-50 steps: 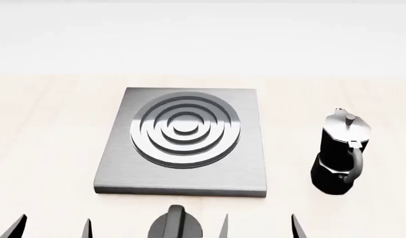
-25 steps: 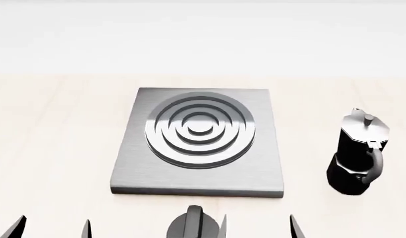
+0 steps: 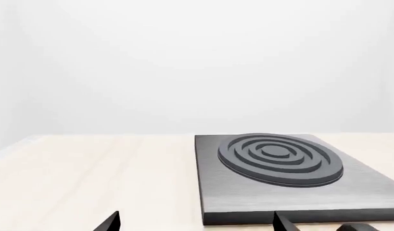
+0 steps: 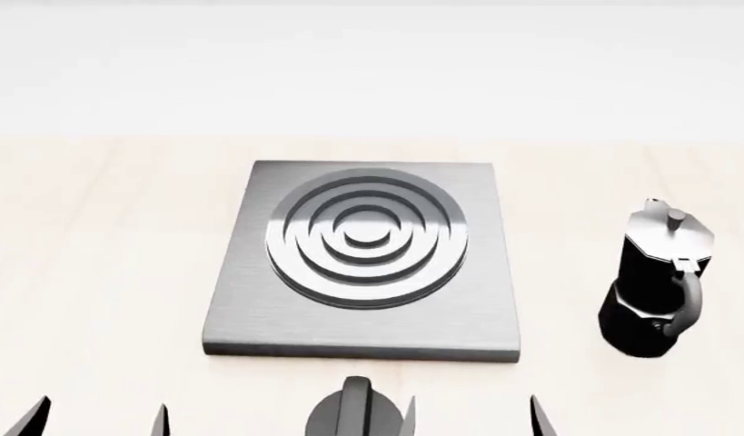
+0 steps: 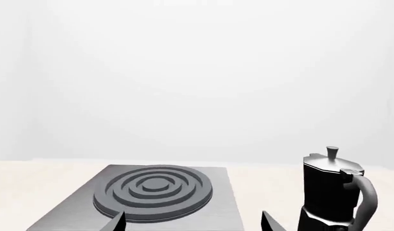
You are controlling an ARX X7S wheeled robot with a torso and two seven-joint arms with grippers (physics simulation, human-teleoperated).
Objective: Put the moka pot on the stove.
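The moka pot (image 4: 658, 286) stands upright on the pale wooden table, right of the stove (image 4: 365, 259), apart from it, handle toward me. It also shows in the right wrist view (image 5: 335, 192). The stove is a grey square plate with a ring burner, seen in the left wrist view (image 3: 293, 178) and the right wrist view (image 5: 152, 192). My left gripper (image 4: 99, 420) is open and empty at the near edge, left of the stove. My right gripper (image 4: 471, 418) is open and empty just in front of the stove's near right corner.
A short black knob with a ridge (image 4: 356, 413) sits at the near edge in front of the stove. The pale table (image 4: 93, 254) runs back to a white wall.
The view shifted between one second and half a second ago, so stove and pot slid right in the head view. Since then nothing has visibly moved.
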